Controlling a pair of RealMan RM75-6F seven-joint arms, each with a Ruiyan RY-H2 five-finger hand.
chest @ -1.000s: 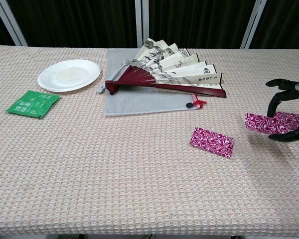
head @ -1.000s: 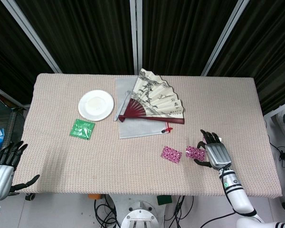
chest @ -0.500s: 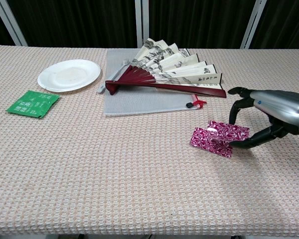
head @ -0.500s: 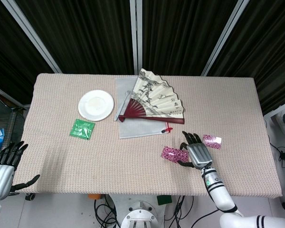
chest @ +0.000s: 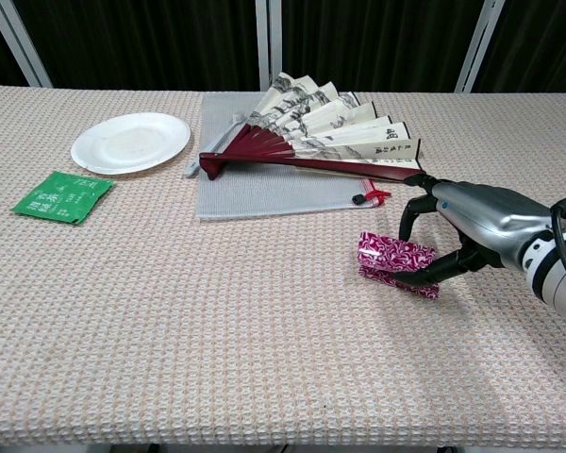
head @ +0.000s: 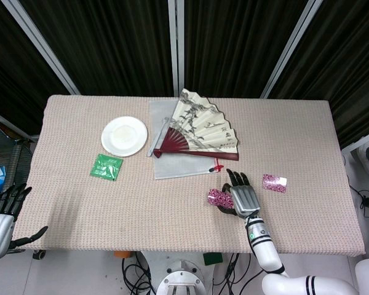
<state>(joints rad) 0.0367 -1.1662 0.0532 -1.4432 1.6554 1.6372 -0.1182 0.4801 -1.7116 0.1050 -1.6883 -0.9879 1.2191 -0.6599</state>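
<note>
Right hand (chest: 457, 231) has shifted left along the near side of the table (head: 80, 203) over the last second. It was out at the right by one pink packet and is now at the packet (chest: 391, 255) near the centre, just near of the fan (head: 200, 126).

Fingers arch over the packet's far edge and the thumb comes in at its near right corner, so it reads as a pinch on the packet. The packet's top face looks lifted off the cloth in the chest view. Another wrapper lies under it.

In the head view the right hand (head: 241, 198) covers the right end of the packet (head: 219, 196). A third packet (head: 274, 182) lies free on the cloth to the right of the hand, apart from it and not touched.

Judgement: the hand has carried a packet from the right and is laying it on the centre one.

Left hand (head: 1, 221) hangs off the near left corner of the table, fingers spread, holding nothing, slightly lower in frame than before.

Unchanged:
- plate (head: 124, 135) at far left
- green sachet (head: 106, 166) just near of it
- grey mat (head: 172, 166) under the fan
</note>
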